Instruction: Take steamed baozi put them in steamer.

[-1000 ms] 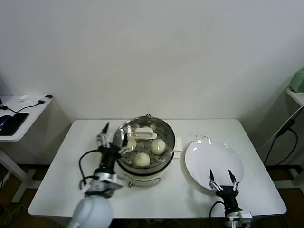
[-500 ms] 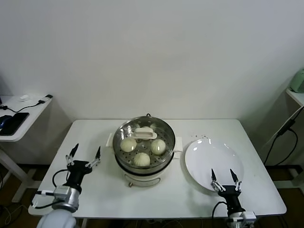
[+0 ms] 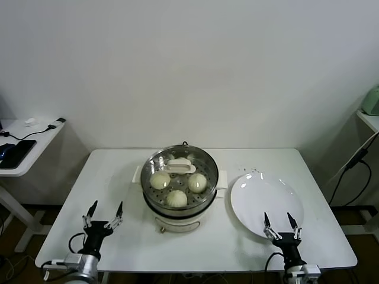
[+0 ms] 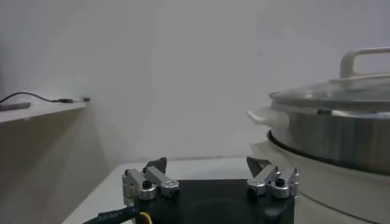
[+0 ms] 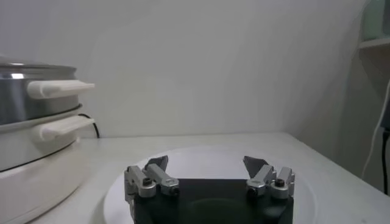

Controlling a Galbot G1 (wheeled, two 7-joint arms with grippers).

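Retreated from the round shiny steel steamer [image 3: 180,189], the left end effector [image 3: 103,214] hangs spread and empty; cream-white domed baozi [image 3: 176,198] sit inside under glass, so loading looks complete.

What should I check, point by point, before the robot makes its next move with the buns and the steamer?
1. Baozi in steamer: three visible through the glass lid; a fourth cannot tell.
2. Lid on steamer: ok, it sits on top.
3. Plate has no buns on it: ok.
4. Left gripper open, holding nothing, near the table's front left edge: ok.
5. Right gripper open, holding nothing, over the plate's near rim: ok.
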